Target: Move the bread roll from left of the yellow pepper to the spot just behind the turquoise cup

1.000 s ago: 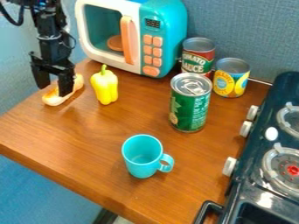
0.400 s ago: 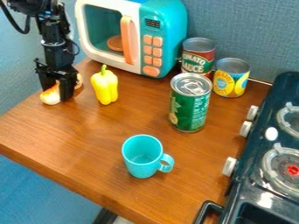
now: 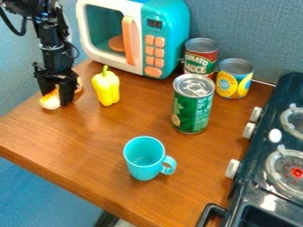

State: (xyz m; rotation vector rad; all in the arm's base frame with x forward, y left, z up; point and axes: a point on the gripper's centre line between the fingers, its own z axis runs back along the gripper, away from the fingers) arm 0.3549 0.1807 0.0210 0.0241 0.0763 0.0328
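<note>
The black gripper (image 3: 56, 91) hangs down at the table's left side, over a cream and orange elongated object (image 3: 49, 102). It covers the object's middle, while one end shows below it and the other just to its right. Whether it grips the object is unclear. A yellow bell pepper (image 3: 106, 88) stands upright close by on the right, apart from the gripper.
Behind is a teal and white toy microwave (image 3: 170, 26). A green can (image 3: 193, 106), a tomato sauce can (image 3: 200, 55) and a yellow can (image 3: 234, 80) stand right of centre. A turquoise mug (image 3: 142, 162) is nearer the front; a toy stove (image 3: 260, 177) borders the right.
The gripper has come down around the elongated object. The object's near end has shifted a little left. The pepper, cans and mug have stayed put.
</note>
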